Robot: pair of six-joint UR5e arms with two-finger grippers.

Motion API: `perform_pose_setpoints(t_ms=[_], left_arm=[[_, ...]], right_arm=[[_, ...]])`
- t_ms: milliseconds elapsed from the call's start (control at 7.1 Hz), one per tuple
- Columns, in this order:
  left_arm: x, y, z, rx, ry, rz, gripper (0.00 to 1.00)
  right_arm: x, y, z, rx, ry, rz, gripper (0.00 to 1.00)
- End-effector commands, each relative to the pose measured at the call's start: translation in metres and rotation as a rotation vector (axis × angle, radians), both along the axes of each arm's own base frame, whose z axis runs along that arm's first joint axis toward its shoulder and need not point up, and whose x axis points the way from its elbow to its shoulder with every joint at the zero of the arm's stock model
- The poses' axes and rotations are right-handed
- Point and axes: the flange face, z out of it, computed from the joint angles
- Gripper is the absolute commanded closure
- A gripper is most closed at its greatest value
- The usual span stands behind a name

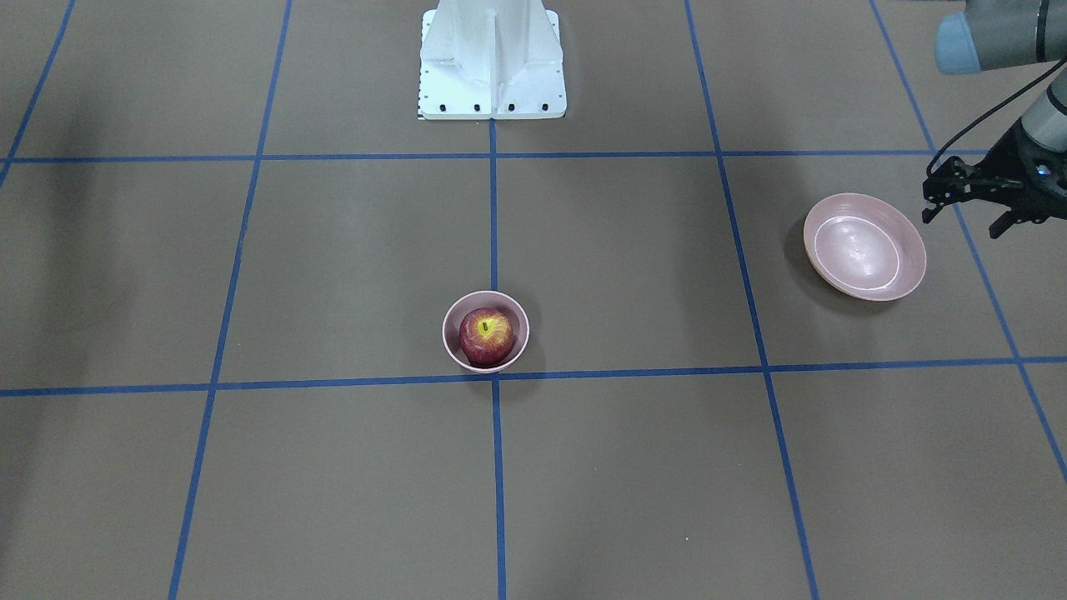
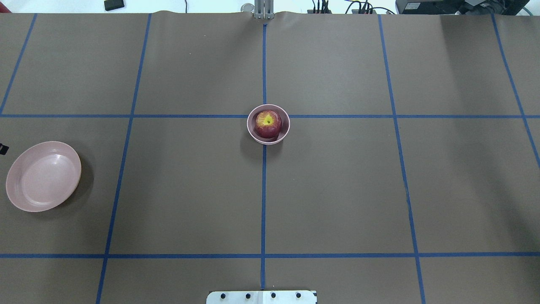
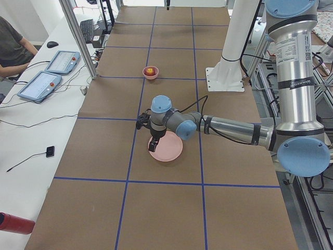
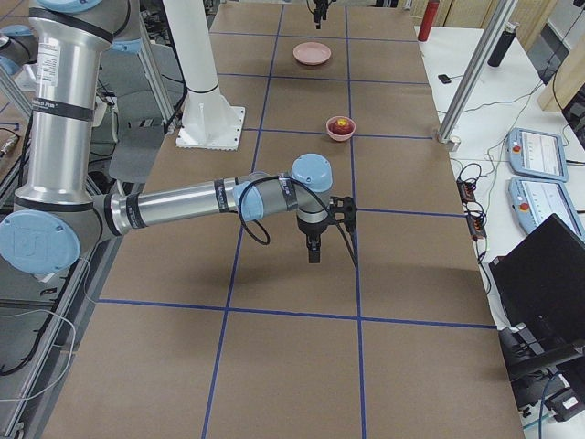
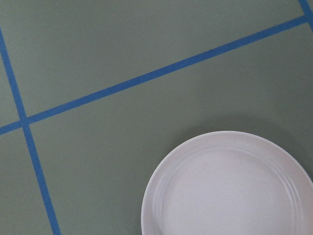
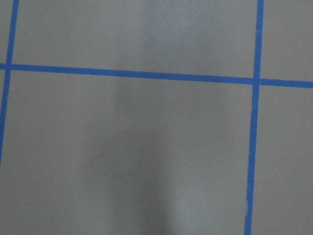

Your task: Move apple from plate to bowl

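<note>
Apple sits in the bowl, off every edge, so we'd just fear the empty, spread left gripper clipping the left-edge plate; the right gripper's over clear table, can't tell if it's open.

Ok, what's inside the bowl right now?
The apple sits inside the bowl, stem end up, nearly filling it. The bowl's floor beneath the apple is covered, so I can't see whether anything else lies under it.

Brown table w/ blue tape grid, red bottle beside it.
</note>
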Motion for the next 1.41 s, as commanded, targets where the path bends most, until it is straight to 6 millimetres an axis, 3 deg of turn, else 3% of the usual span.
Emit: perform_pose_setpoints(t_ms=[0,282,563,1268], left_arm=[[-0.037,-0.004,-0.008,-0.076,0.059,-0.039,0.02],[-0.054,0.000,-0.024,-0.045,0.067,-0.066,0.02],[-0.067,0.002,-0.025,-0.062,0.057,-0.082,0.02],[-0.068,0.004,-0.030,-0.057,0.057,-0.084,0.02]], right_arm=[[0.001,-0.001,0.001,0.003,0.014,0.004,0.00],[0.001,-0.003,0.004,-0.002,0.019,0.005,0.00],[0.001,-0.004,0.012,-0.011,0.030,0.006,0.00],[0.001,-0.004,0.012,-0.006,0.041,0.009,0.00]])
